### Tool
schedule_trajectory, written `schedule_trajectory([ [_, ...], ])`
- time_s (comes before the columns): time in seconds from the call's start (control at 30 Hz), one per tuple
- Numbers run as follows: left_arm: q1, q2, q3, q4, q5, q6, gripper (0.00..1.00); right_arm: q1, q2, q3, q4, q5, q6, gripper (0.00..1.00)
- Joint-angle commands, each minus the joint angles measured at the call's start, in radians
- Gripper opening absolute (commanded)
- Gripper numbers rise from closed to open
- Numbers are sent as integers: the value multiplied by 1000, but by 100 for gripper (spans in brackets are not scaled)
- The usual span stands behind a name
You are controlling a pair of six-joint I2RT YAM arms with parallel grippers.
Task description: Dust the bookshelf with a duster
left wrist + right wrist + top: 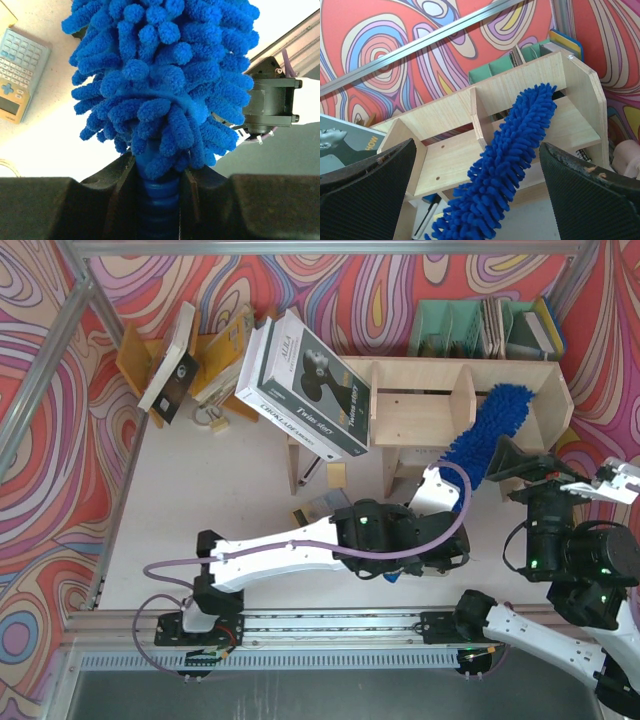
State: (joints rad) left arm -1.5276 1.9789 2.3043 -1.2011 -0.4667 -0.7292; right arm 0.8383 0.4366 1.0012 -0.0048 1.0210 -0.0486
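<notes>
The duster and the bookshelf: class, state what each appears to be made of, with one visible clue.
The duster: probably microfibre, going by its shaggy blue noodle strands; its handle looks like ribbed plastic. The bookshelf: unpainted pale wood board, perhaps plywood, matt, with bare edges.

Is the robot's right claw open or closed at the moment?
Open: the right gripper has its jaws far apart, gripping nothing.

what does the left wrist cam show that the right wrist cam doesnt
Only the left wrist view: the left gripper shut on the duster at its ribbed handle, and a calculator on the table. Only the right wrist view: the bookshelf, the green file organizer behind it, and the open right gripper. Both show the duster's blue fluffy head.
</notes>
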Motion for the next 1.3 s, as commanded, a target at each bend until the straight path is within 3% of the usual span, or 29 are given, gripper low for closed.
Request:
schedule_trajectory([
  [0.0, 5, 90, 124, -111, 24, -38, 0, 1, -27, 47, -68, 35, 79, 99],
  [0.33, 51, 173, 189, -79, 149, -69, 0, 0, 14, 72, -159, 46, 179, 99],
  [0.77, 33, 29, 22, -92, -34, -203, 0, 0, -16, 51, -158, 66, 194, 99],
  [0.87, 33, 61, 65, -69, 4, -162, 0, 0, -21, 47, -159, 68, 195, 99],
  [1.07, 35, 221, 312, -96, 101, -67, 0, 0, -24, 54, -173, 70, 200, 99],
  [1.27, 44, 241, 314, -66, 188, -35, 0, 1, -37, 59, -175, 88, 197, 99],
])
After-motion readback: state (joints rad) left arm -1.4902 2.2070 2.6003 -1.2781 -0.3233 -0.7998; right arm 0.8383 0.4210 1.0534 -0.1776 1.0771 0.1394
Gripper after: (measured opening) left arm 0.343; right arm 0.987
